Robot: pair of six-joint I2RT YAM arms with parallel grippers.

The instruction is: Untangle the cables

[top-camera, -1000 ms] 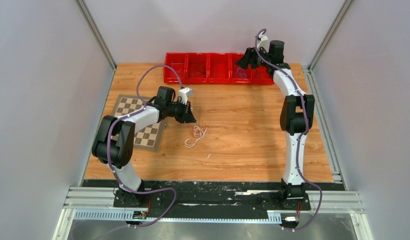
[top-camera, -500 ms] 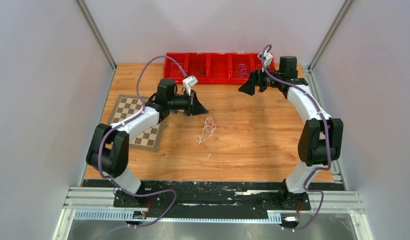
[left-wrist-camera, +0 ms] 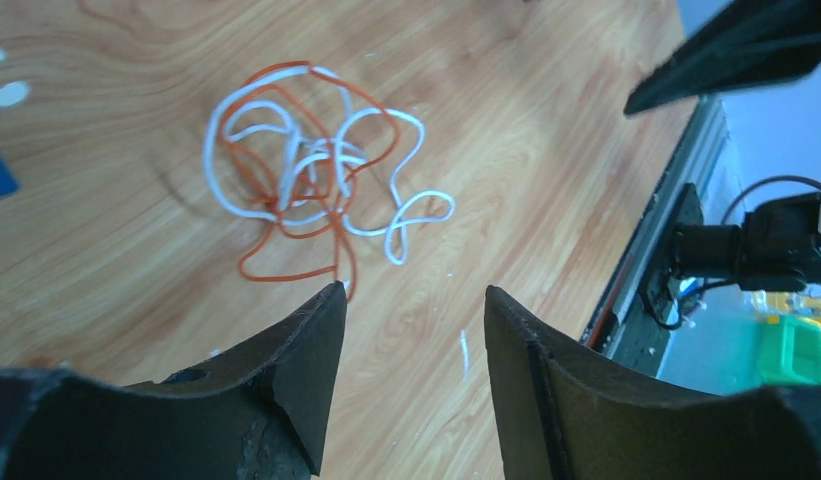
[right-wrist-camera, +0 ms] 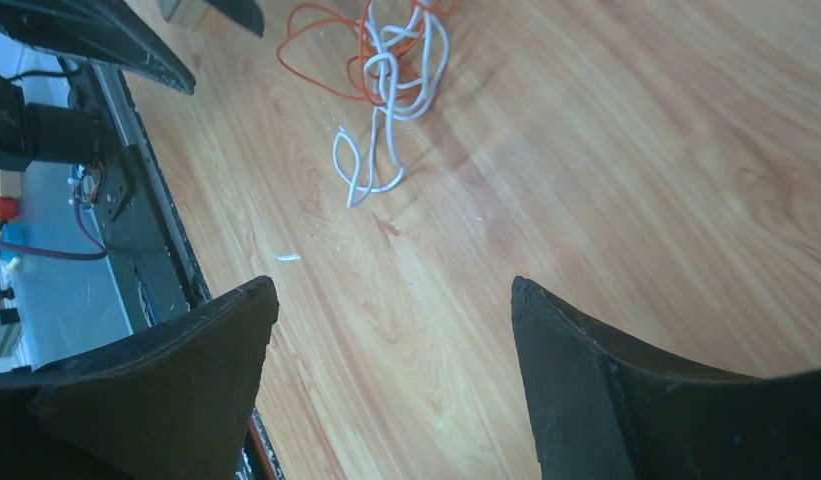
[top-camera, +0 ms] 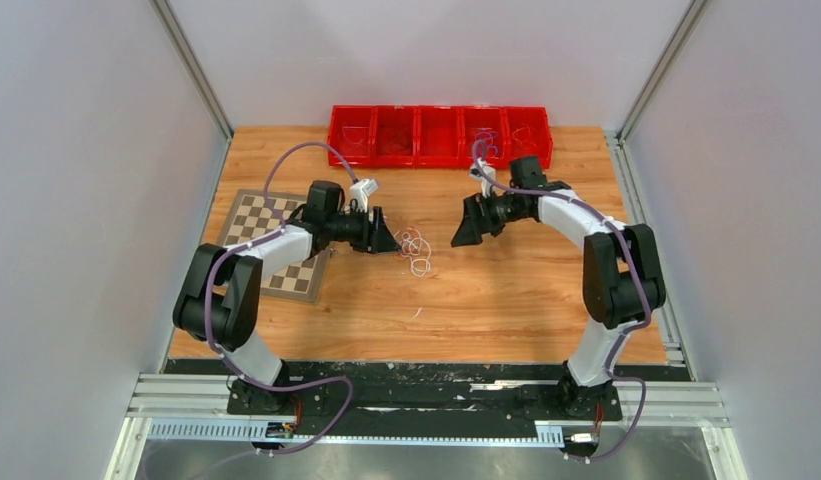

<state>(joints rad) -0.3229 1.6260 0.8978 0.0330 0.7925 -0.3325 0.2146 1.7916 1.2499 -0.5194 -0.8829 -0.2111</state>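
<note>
The cables (top-camera: 416, 247) are a small tangle of white and orange-red wire lying flat on the wooden table, midway between my two grippers. In the left wrist view the cables (left-wrist-camera: 316, 180) lie just beyond my left gripper (left-wrist-camera: 411, 290), which is open with nothing between its fingers. My left gripper (top-camera: 393, 240) sits right at the tangle's left side. My right gripper (top-camera: 460, 236) hovers a little to the right of the cables, wide open and empty. The right wrist view shows the cables (right-wrist-camera: 391, 75) well ahead of my right gripper (right-wrist-camera: 391, 285).
A row of red bins (top-camera: 441, 137) stands along the table's back edge. A chessboard (top-camera: 251, 215) lies at the left, partly under my left arm. A small white scrap (top-camera: 418, 313) lies toward the front of the table.
My left gripper has opened and let the cables drop into a heap on the table. My right arm has swung from the red bins down toward the tangle.
</note>
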